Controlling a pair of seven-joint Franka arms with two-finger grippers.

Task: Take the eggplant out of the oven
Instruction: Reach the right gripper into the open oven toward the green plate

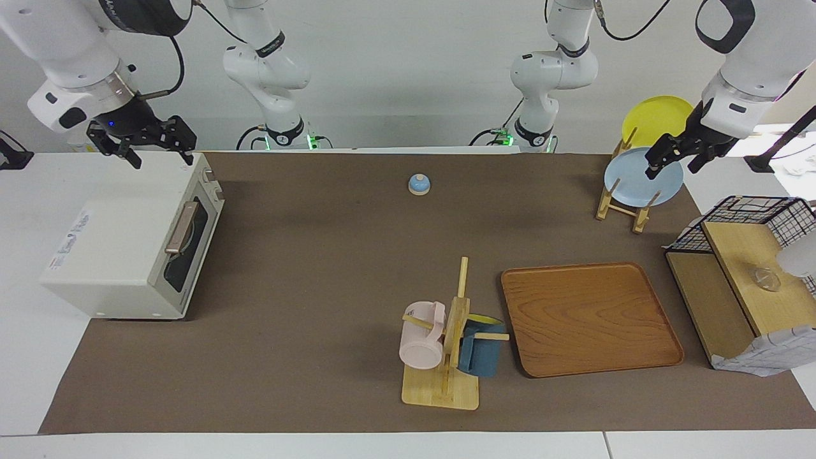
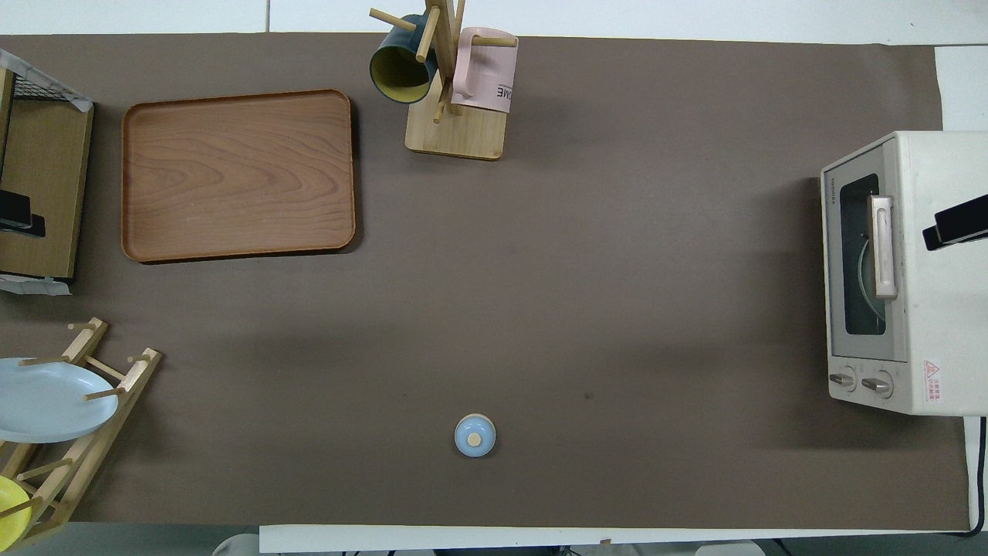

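Oven (image 1: 121,255) work is opening the job in the facing view: the cream box is sitting at the right arm's end of the table with its door closed, so the eggplant is staying out of sight, presumably inside. The right gripper (image 1: 159,150) is hanging high over the middle of the oven's top, fingers spread. The left gripper (image 1: 677,160) is waiting high by the wire basket (image 1: 621,207), fingers also spread, holding nothing. To do this step well, I judge the right gripper should be closing on the middle of the tan handle (image 1: 180,227) and swinging the door down along its hinge arc, not pulling straight out, so the oven is not sliding.

Counting here: one oven, one bell (image 1: 419,184), one wooden tray (image 1: 590,319), one mug tree (image 1: 446,357) carrying two mugs, two plates in the rack, one wire basket (image 1: 758,220).

From overhead, the oven (image 2: 926,162) is showing two knobs (image 2: 861,381) and a curved pale rim through the glass; no eggplant is discernible. Only a dark tip of the right gripper (image 2: 955,226) is showing over the oven top, and the tally is matching.
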